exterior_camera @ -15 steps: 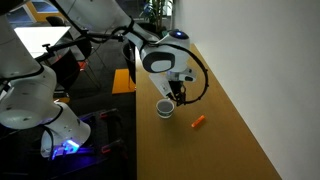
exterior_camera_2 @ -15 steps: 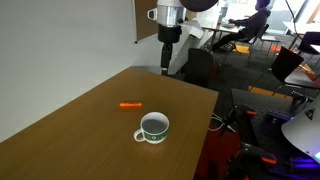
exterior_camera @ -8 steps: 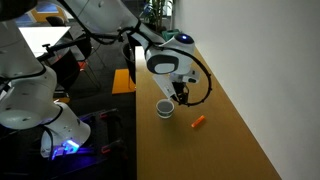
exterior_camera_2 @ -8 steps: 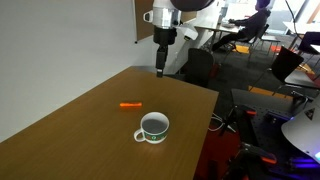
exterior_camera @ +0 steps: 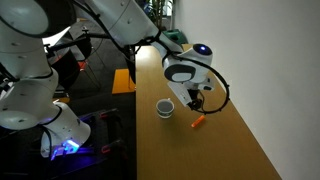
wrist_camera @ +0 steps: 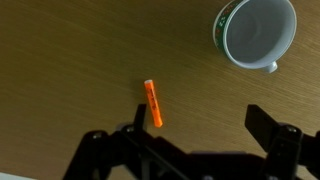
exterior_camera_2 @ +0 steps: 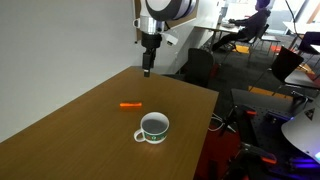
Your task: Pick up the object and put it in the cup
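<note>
Arm poised over the table, orange stick lying free, cup standing apart from it.

From where I stand, the gripper (exterior_camera: 197, 100) hangs in the air above the wooden table (exterior_camera: 215, 150) with its jaws spread wide and nothing held between them. The wrist view shows one dark finger (wrist_camera: 97, 148) at each side of the picture with bare wood between. The small orange object (wrist_camera: 153, 104) lies flat on the tabletop in that gap, nearer one finger than the other, and touches neither. In both exterior views it (exterior_camera_2: 130, 105) rests on the wood well clear of the gripper (exterior_camera_2: 148, 68). The white cup (exterior_camera_2: 153, 128) stands upright near the table's edge, close to the stick (exterior_camera: 200, 122) but not touching it. The cup (wrist_camera: 258, 33) shows at the top corner of the wrist view, outside the fingers' span.
</note>
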